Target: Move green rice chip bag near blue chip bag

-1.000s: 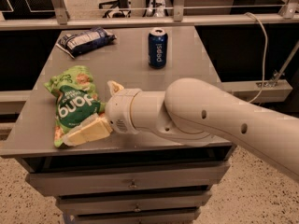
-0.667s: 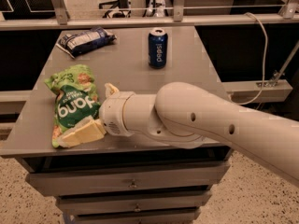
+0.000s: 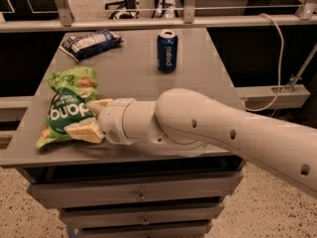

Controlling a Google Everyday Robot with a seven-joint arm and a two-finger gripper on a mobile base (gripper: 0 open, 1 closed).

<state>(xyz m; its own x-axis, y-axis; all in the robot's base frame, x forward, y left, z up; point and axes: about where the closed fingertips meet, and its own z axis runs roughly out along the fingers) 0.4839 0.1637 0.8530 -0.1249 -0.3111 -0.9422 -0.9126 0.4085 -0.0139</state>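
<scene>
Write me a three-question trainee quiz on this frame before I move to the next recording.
1. True or false: the green rice chip bag touches the blue chip bag.
2. What stands upright toward the back of the table? A) Pepsi can B) bottle C) cup
3. Fill in: the gripper is at the ____ bag, near the table's front left.
Key: 1 false, they lie apart; 2 A; 3 green.
</scene>
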